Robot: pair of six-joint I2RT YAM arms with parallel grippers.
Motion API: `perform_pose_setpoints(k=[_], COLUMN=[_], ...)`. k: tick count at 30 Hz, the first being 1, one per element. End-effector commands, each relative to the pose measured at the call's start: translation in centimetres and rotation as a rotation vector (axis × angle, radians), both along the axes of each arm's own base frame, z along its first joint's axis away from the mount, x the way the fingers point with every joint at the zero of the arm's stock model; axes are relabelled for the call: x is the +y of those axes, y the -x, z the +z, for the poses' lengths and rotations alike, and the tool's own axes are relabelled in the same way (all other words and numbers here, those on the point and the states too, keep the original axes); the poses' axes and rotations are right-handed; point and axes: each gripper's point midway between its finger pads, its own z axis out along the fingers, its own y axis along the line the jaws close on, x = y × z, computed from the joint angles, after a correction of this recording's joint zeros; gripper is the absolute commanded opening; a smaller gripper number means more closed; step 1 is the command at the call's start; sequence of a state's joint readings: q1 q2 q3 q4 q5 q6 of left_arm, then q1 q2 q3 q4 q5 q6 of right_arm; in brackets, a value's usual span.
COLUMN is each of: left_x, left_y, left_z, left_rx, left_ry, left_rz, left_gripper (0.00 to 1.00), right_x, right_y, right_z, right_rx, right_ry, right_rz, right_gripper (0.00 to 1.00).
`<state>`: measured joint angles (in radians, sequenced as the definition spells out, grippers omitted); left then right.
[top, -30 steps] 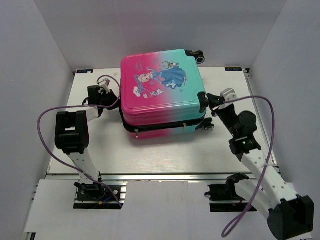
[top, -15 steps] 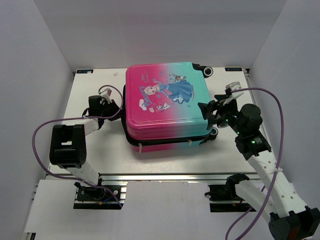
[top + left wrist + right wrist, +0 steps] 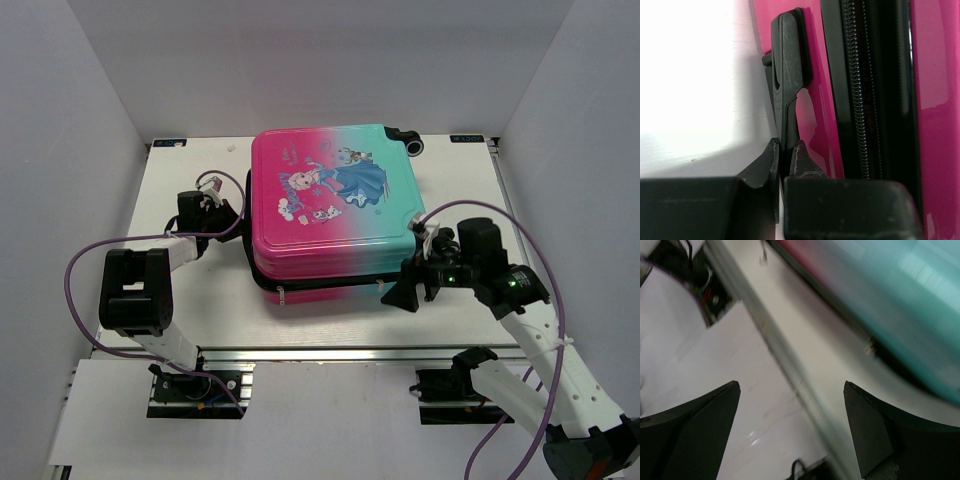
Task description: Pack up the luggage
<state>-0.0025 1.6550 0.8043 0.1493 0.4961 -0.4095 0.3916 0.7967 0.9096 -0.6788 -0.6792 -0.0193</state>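
Observation:
The luggage [image 3: 330, 205] lies flat in the middle of the table, pink on the left fading to teal on the right, with a cartoon print on top and its dark zip band [image 3: 860, 100] running round the side. My left gripper [image 3: 236, 214] is at its left side, shut on the black side handle [image 3: 787, 75], which sits pinched between the fingertips [image 3: 774, 152]. My right gripper [image 3: 412, 272] hovers open at the front right corner of the luggage [image 3: 900, 290], holding nothing. A small zip pull [image 3: 870, 346] hangs from the seam there.
The table's front aluminium rail [image 3: 300, 350] runs just below the right gripper. The wheels [image 3: 415, 143] stick out at the far right corner of the luggage. White walls enclose the table on three sides. Purple cables [image 3: 85, 260] loop off both arms.
The luggage slid right and turned a little. My right gripper opened, left the right side near the wheels and swung down to the front right corner. The left gripper kept its hold.

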Motion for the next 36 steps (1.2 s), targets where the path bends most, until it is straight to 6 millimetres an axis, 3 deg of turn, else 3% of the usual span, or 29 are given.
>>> perform_pose_setpoints(k=[1, 5, 7, 11, 14, 15, 18, 19, 21, 22, 26, 30, 36], left_x=[-1.2, -1.1, -1.1, -1.3, -1.6, -1.5, -1.4, -1.4, -1.4, -1.3, -0.9, -1.1, -0.8], left_y=[2.2, 2.7, 2.9, 4.0, 4.7, 5.3, 6.4, 6.6, 7.2, 7.3, 7.4, 7.0, 6.7], left_z=[-0.8, -1.4, -1.6, -2.0, -1.8, -2.2, -2.2, -2.3, -2.3, -2.3, -2.6, -2.2, -2.1], left_rx=[0.071, 0.097, 0.107, 0.126, 0.127, 0.141, 0.146, 0.149, 0.145, 0.144, 0.153, 0.138, 0.133], left_ry=[0.039, 0.040, 0.044, 0.074, 0.100, 0.099, 0.095, 0.097, 0.102, 0.102, 0.077, 0.093, 0.083], left_rz=[-0.023, -0.008, 0.002, 0.014, 0.018, 0.024, 0.029, 0.033, 0.037, 0.044, 0.062, 0.060, 0.075], left_gripper=[0.00, 0.00, 0.00, 0.00, 0.00, 0.00, 0.00, 0.00, 0.00, 0.00, 0.00, 0.00, 0.00], right_x=[-0.7, -0.4, -0.5, 0.0, 1.3, 0.8, 1.2, 1.0, 1.6, 1.7, -0.3, -0.5, -1.4], right_y=[5.3, 5.6, 4.1, -2.1, -4.5, -4.8, -7.0, -7.2, -7.6, -7.5, -9.0, -9.0, -9.0], right_z=[-3.6, -6.9, -8.7, -10.6, -9.9, -11.0, -9.0, -9.2, -7.5, -7.9, -8.0, -8.0, -7.9], right_rx=[0.228, 0.337, 0.337, 0.152, 0.087, 0.088, -0.069, -0.092, -0.180, -0.194, -0.318, -0.333, -0.329], right_ry=[0.042, 0.068, 0.120, 0.079, -0.005, 0.027, -0.040, -0.049, -0.117, -0.119, -0.010, 0.010, 0.040], right_rz=[0.091, 0.074, -0.013, -0.247, -0.337, -0.375, -0.433, -0.449, -0.446, -0.441, -0.525, -0.538, -0.581], right_gripper=[0.89, 0.89, 0.87, 0.86, 0.85, 0.85, 0.86, 0.86, 0.86, 0.85, 0.80, 0.66, 0.59])
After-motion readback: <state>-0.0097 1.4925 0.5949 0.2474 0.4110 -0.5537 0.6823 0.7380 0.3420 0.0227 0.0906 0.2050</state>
